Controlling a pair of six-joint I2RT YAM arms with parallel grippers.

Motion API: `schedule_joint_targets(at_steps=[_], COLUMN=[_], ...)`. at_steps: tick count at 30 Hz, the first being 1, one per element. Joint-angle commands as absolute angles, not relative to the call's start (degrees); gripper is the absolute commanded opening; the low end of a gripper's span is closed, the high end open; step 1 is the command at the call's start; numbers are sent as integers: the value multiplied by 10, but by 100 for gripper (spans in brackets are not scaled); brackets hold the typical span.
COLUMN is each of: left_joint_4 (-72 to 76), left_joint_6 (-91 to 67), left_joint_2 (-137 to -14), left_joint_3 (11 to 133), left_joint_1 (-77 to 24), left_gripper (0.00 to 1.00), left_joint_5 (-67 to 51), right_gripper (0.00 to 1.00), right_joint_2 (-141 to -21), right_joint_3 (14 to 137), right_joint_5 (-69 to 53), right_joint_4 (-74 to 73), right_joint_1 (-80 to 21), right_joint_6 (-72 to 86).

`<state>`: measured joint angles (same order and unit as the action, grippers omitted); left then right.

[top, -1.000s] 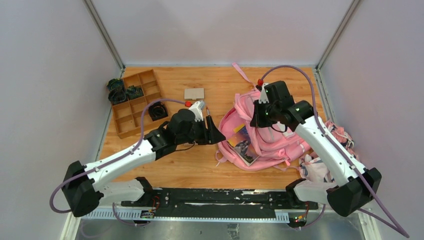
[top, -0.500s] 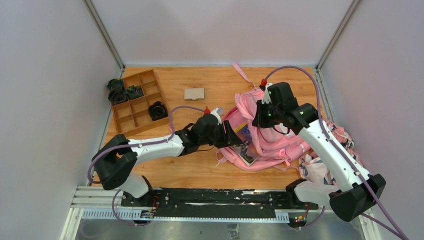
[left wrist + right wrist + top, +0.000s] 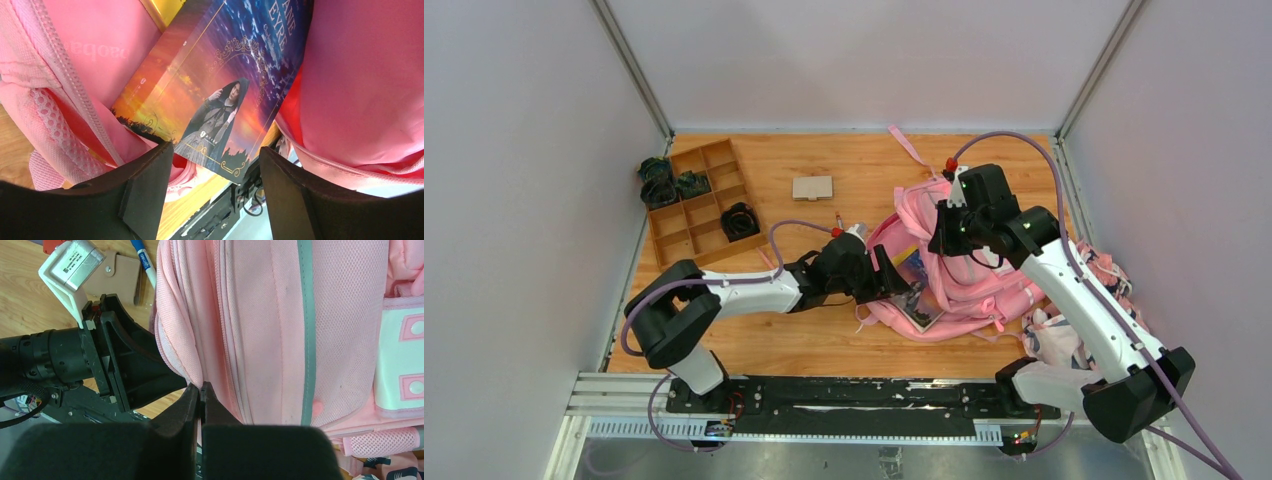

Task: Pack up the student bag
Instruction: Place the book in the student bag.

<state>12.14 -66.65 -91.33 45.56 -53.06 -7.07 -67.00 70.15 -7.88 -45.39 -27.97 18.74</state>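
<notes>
1. Left pincer - jaws wide apart, gripping nothing. The bottom corner of the book sits right ahead of its tips, poking out of the student bag, which lies on the table straight in front of this pincer. A push that lands off-centre could pivot the book or buckle the cover instead of sliding it in.
2. The bag's zipper edge runs just outside one finger. If that finger snags it, the whole bag drags along and the book goes nowhere.
3. Right pincer - fully closed, and it looks like it's pinching the rim of the bag's mouth, though the tips hide the cloth so I can't swear to it. The bag's front panel spreads off to its right. If a pinch that thin slips, the mouth flops down over the book and the left fingers.
4. The left pincer sits just left of the right one's tips, so any wide swing risks a clash.
</notes>
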Motion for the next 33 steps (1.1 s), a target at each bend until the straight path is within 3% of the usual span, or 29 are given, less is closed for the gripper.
schedule_joint_targets(at_steps=[1,11,18,33], left_joint_4=[107,-61,15,79], left_joint_6=[-673,-645,-655,-629], left_joint_2=[-928,-869,-884,-1046], left_joint_3=[453,482,474,668], left_joint_1=[-529,-544,-544,-504], left_gripper=[69,72,70,64], left_joint_5=[-64,-19,-17,-57], right_gripper=[0,0,0,0], right_joint_2=[-662,-665,-668,-649], right_joint_3=[708,706,710,697], right_joint_5=[-54,-60,-68,-71], right_joint_4=[-461,-461,-460,-479], right_joint_1=[-269,-269,-269,-269], right_joint_6=[177,175,179,184])
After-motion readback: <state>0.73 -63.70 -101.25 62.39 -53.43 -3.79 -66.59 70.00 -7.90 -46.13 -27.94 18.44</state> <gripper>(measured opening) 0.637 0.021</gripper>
